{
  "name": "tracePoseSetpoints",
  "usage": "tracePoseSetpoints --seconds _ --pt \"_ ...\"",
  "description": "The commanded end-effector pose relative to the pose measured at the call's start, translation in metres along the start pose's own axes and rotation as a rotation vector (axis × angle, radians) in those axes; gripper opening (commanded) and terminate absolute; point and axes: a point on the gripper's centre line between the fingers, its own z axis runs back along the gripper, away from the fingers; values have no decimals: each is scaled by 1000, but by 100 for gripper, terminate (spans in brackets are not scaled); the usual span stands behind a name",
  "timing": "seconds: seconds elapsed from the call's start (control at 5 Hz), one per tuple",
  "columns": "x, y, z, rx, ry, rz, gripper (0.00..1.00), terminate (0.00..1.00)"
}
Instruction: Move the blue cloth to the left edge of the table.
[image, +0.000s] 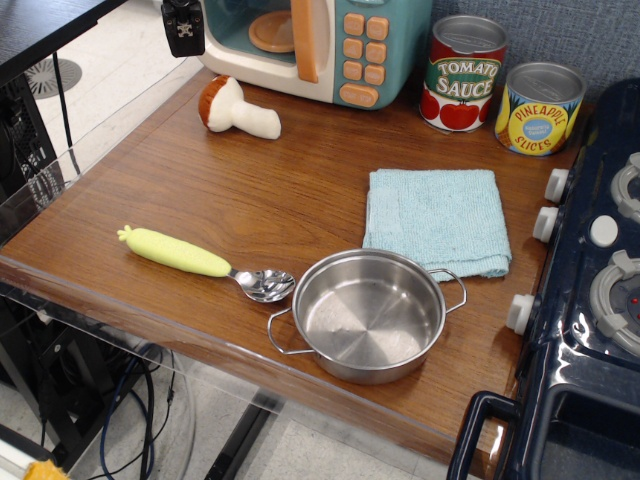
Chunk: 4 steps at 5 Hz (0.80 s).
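Our claw (183, 27) hangs at the top of the view, a small black block raised above the far left part of the counter (200, 190), just in front of the toy microwave (315, 45); its fingers are too dark and too small here for us to say whether they are apart or together, so we cannot tell, and it holds nothing that we can see. Nearest to it, a little below and to its right in the picture, lies the toy mushroom (237, 108) on its side. The relation our coming move turns on is this: the blue cloth (437, 220) lies well apart from our claw, off toward the right and nearer the camera, so we judge that we must cross most of the counter to reach it. The cloth lies flat and folded, roughly square, so it has no strong long axis; its edges run close to square with the counter, turned only slightly. Its near edge sits just beside the rim of the steel pot (368, 315), perhaps touching it, and its right side is near the knobs of the toy stove (590, 290). Beyond the cloth stand the tomato sauce can (464, 74) and the pineapple can (538, 108). The spoon with the yellow-green handle (205, 264) lies between the pot and the left edge, roughly across the path we would drag along. Nothing of the task looks done yet.
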Motion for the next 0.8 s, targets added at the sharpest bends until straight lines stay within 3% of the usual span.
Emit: tracePoseSetpoints --seconds 0.0,0.6 --pt "0 0 0 0 0 0 100 0" --pt "-51 56 26 109 104 -65 100 0"
